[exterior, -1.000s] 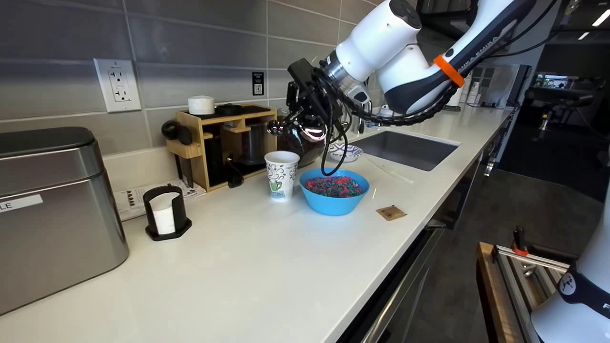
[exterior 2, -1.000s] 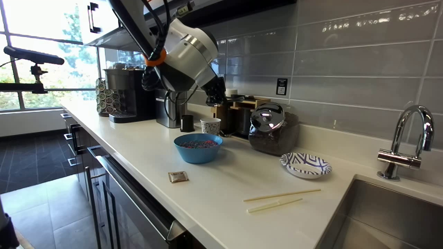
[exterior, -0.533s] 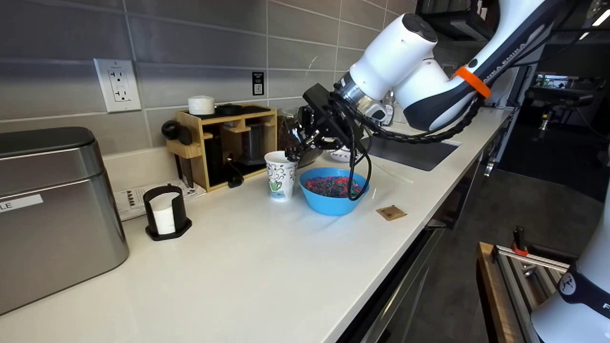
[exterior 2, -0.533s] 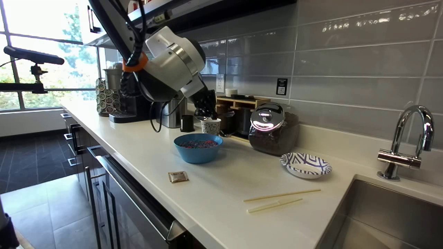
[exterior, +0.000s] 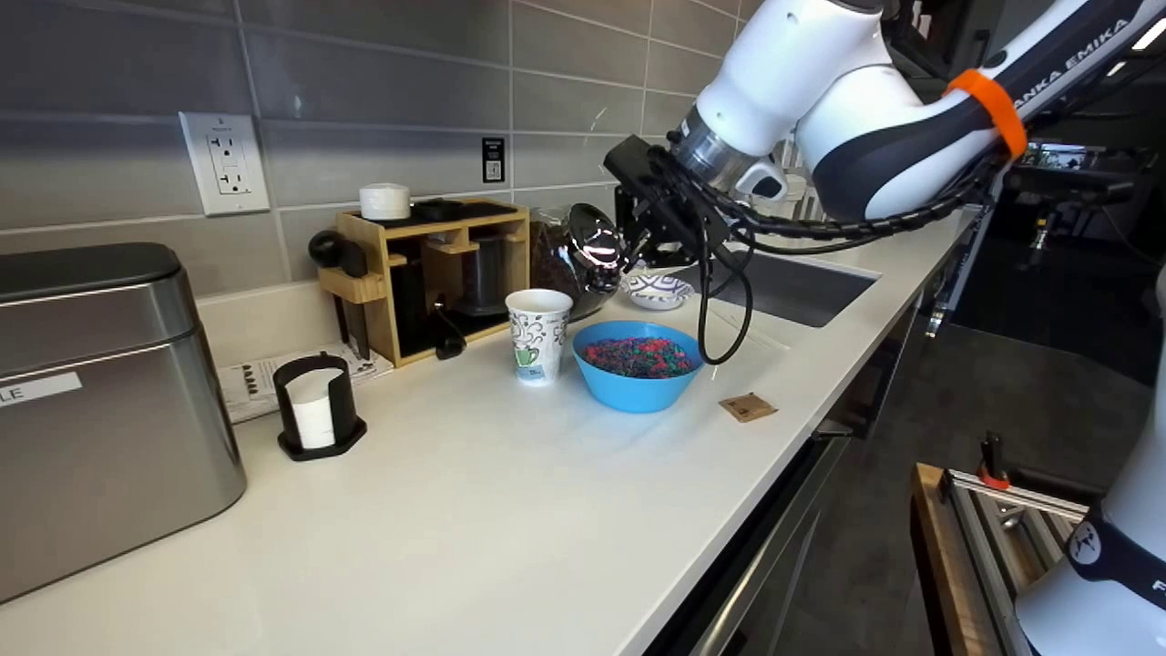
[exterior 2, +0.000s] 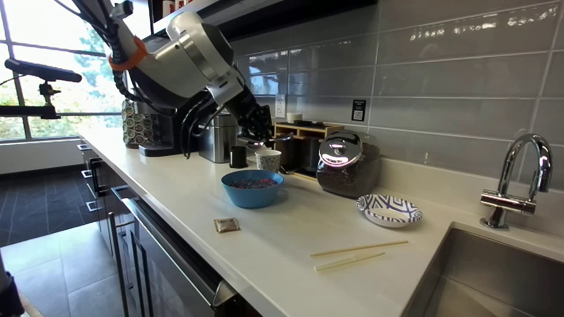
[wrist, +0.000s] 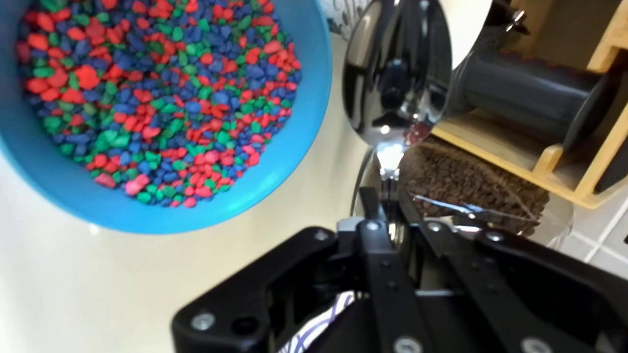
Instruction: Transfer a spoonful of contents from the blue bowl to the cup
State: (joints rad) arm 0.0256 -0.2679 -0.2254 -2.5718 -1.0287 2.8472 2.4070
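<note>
While the gripper (wrist: 391,206) was closed onto the spoon (wrist: 396,73), the bowl (exterior: 629,394) was seated nearer the counter's front edge (exterior: 715,538) than the cup (exterior: 539,330).

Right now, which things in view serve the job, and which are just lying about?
For the job:
spoon, jaws shut on it
blue bowl
its multicolored bits
printed white cup

Just there:
patterned bowl
brown packet
pale sticks
lidded jar
wooden rack

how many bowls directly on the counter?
2: the blue bowl, beside the white cup, and the patterned bowl, near the sink. Any nested under the patterned bowl could be hidden.
</note>
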